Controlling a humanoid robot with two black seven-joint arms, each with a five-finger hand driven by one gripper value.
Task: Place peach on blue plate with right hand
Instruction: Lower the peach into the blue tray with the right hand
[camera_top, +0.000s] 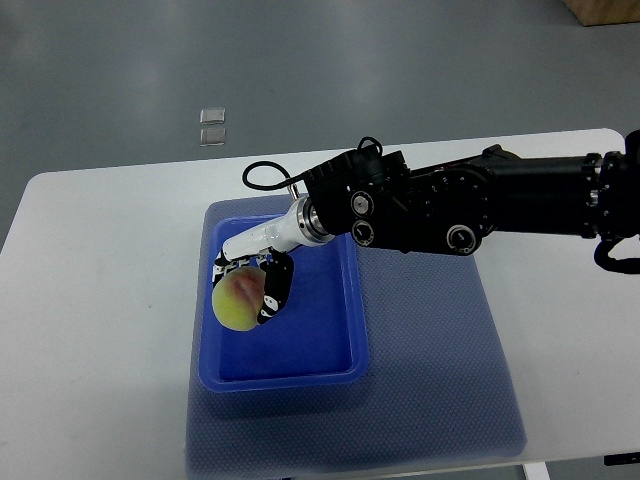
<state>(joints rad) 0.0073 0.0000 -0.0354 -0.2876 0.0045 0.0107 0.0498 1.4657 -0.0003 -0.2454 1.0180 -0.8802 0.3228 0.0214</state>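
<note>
The right hand (262, 272) reaches in from the picture's right on a black arm (480, 200) and hangs over the left part of the blue plate (340, 300) — a rectangular, raised-rim tray rather than a round dish. Its fingers (275, 290) are curled around the peach (240, 297), closed onto the fruit's right and upper sides; the dark fingertips press against its right flank while the white palm section sits just above it. The peach therefore lies on the picture-left, lower side of the hand, bulging out beyond the fingers toward the plate's left wall.

The fruit is nearly round, so it has little long axis to speak of; what shows is a pinkish-red blush on the upper part, nearest the palm, and a yellow-green part turned toward the picture's lower left. Whether the peach touches the plate floor or is held just clear of it cannot be told from this steep view.

The plate rests on a grey-blue mat (440, 380), which lies on the white tabletop (100, 300). A black cable (262, 172) loops from the wrist above the plate's far rim. Beyond the tabletop, on the grey floor (350, 60), lie two small clear squares (212, 125) close together.
</note>
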